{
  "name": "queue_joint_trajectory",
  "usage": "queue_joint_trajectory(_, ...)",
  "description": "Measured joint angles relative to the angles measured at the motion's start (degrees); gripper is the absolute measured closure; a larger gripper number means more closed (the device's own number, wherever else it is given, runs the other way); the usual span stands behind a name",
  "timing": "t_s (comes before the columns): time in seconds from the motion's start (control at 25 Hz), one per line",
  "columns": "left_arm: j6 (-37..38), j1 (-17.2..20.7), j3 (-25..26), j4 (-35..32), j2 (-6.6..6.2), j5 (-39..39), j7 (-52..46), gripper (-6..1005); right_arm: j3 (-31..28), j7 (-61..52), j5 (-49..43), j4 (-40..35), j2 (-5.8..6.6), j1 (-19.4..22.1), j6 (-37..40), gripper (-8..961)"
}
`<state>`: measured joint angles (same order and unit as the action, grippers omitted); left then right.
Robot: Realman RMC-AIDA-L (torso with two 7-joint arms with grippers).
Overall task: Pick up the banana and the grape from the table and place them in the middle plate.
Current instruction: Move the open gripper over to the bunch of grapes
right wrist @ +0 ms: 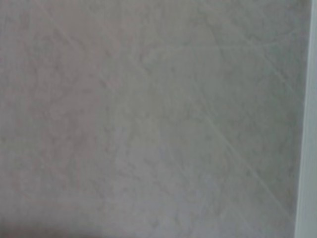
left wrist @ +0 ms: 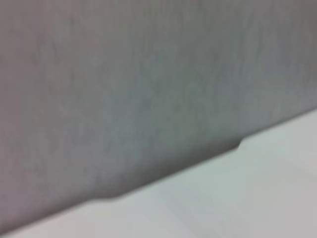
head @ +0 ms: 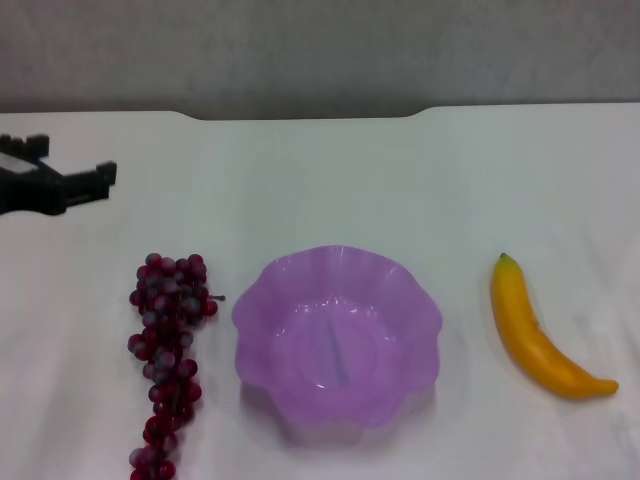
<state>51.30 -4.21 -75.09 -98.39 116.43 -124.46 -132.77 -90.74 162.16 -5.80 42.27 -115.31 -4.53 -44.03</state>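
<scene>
1. Left gripper (head: 72,172) over the table (head: 330,180) near its left edge, toward the far side; black fingers (head: 98,176) spread apart, jaws open, nothing between them, touching nothing.
2. Well apart from the grape (head: 168,350), which lies nearer the front edge.
3. Right gripper not visible in the head view; jaw state cannot be told.
4. Grape bunch stretched lengthwise on the table, left of the middle plate (head: 400,290), reaching down to the front edge; near the plate but not touching.
5. Dark red-purple berries, some greyish; short stem sticking out toward the plate at the far end.
6. Middle plate around the centre of the tabletop, closer to the front edge; translucent purple, wavy rim, holding nothing.
7. Banana (head: 535,335) flat on the table right of the plate, toward the right edge; dark green tip pointing to the far edge, other end curving toward the right front corner.
8. Clear gap between banana and plate; not touching.
9. Left wrist view: only grey wall (left wrist: 124,89) and the table's far edge with its notch (left wrist: 237,145).
10. Right wrist view: only grey wall surface plus a pale strip at one side; no fingers seen.
</scene>
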Motion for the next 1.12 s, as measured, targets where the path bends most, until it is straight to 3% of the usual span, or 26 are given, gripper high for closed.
queue_joint_trajectory(0.2, 7.76, -4.6, 0.02, -0.69, -0.09, -12.32, -13.2, 127, 0.39, 0.0, 0.0, 0.0, 0.0, -0.1, 0.0, 73)
queue_joint_trajectory(0.44, 14.59, -7.69, 0.27, -1.4, -0.16, -19.72, -22.33, 127, 0.46, 0.0, 0.0, 0.0, 0.0, -0.2, 0.0, 73)
queue_joint_trajectory(0.8, 23.28, -11.58, 0.0, -0.47, -0.18, -25.07, -28.46, 128, 0.54, 0.0, 0.0, 0.0, 0.08, -0.39, 0.0, 73)
queue_joint_trajectory(1.12, 26.97, -16.09, -0.3, 6.31, -0.14, -26.36, -29.74, 129, 0.57, 0.1, 0.0, 0.0, 0.09, -0.5, 0.0, 73)
